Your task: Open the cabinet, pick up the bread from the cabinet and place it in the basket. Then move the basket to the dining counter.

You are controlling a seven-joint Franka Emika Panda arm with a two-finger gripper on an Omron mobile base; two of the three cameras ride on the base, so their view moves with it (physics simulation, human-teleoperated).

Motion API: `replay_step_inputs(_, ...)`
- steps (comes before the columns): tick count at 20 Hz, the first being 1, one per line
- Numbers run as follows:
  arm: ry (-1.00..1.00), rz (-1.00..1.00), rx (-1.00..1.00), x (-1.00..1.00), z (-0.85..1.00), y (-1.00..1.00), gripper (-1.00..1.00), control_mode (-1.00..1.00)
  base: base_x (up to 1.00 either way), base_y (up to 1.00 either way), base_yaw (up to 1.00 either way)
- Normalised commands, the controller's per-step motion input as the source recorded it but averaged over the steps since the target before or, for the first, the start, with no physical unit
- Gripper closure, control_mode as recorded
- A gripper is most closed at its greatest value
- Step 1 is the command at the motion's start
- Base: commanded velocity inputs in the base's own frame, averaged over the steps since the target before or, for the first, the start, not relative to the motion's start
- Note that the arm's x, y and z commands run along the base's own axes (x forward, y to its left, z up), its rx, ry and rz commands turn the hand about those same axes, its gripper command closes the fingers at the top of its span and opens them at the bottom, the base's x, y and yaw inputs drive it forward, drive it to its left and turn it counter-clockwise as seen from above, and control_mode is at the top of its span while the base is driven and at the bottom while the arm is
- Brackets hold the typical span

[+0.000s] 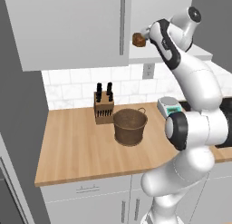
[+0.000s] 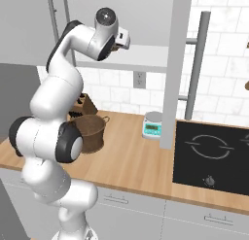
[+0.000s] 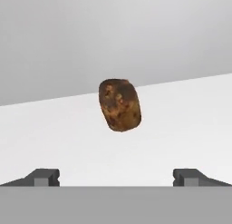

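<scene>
The cabinet [image 1: 68, 28] is the pale grey upper unit; its right door [image 2: 175, 64] stands swung open, edge-on in the right base view. The bread [image 3: 120, 105], a small dark-brown loaf, lies on the white shelf [image 3: 190, 123] inside. It shows as a brown lump [image 1: 139, 39] just left of my hand. My gripper [image 3: 116, 177] is open, level with the shelf and a short way in front of the bread, which sits centred between the fingertips [image 3: 45, 177] but apart from them. The basket [image 1: 130, 126] stands upright on the wood worktop below. The dining counter is out of view.
A knife block [image 1: 103, 107] stands behind the basket against the tiled wall. A small kitchen scale [image 2: 152, 126] sits right of the basket, and a black cooktop [image 2: 214, 156] lies further right. The open door's long handle [image 2: 197, 64] juts out over the worktop.
</scene>
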Motion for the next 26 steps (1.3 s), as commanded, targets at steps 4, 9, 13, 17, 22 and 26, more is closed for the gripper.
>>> replay_step_inputs(4, 0.0, 0.06, 0.0, 0.31, 0.0, 0.0, -1.0, -1.0, 0.0, 0.0, 0.0)
replay_step_inputs(9, 0.01, 0.02, 0.0, 0.4, -0.06, 0.0, -1.0, -1.0, 0.0, 0.0, 0.0)
replay_step_inputs(13, 0.0, 0.0, 0.0, 0.4, -0.06, 0.0, -1.0, -1.0, 0.0, 0.0, 0.0)
replay_step_inputs(17, 0.0, 0.0, 0.0, 0.31, -0.01, 0.0, -1.0, -1.0, 0.0, 0.0, 0.0)
replay_step_inputs(22, 0.0, 0.0, 0.0, 0.36, -0.04, 0.0, -1.0, -1.0, 0.0, 0.0, 0.0)
replay_step_inputs(26, 0.0, 0.0, 0.0, 0.23, -0.01, 0.01, -1.0, -1.0, 0.0, 0.0, 0.0)
